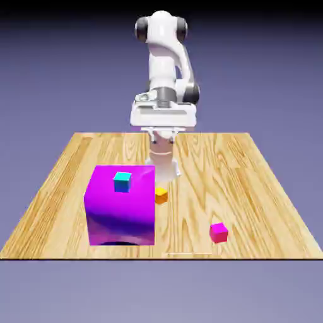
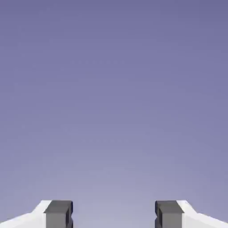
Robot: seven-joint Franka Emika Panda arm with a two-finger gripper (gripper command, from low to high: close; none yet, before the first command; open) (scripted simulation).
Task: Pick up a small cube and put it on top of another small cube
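The small cubes show only in the exterior view. My gripper point(image 1: 163, 130) hangs high above the far middle of the wooden table point(image 1: 252, 189), well clear of everything on it. In the hand view the gripper point(image 2: 113, 216) is open: its two grey fingertips point(image 2: 58, 214) stand far apart with nothing between them, and only the plain blue-violet backdrop fills the picture. A cyan cube point(image 1: 122, 182) sits on top of a big magenta cube point(image 1: 120, 214) at the front left of the exterior view. An orange cube point(image 1: 161, 195) lies on the table just right of the big cube.
A tiny pink-magenta cube point(image 1: 219, 233) lies near the table's front edge, toward the exterior view's right. The arm's base column point(image 1: 163, 161) stands behind the big magenta cube.
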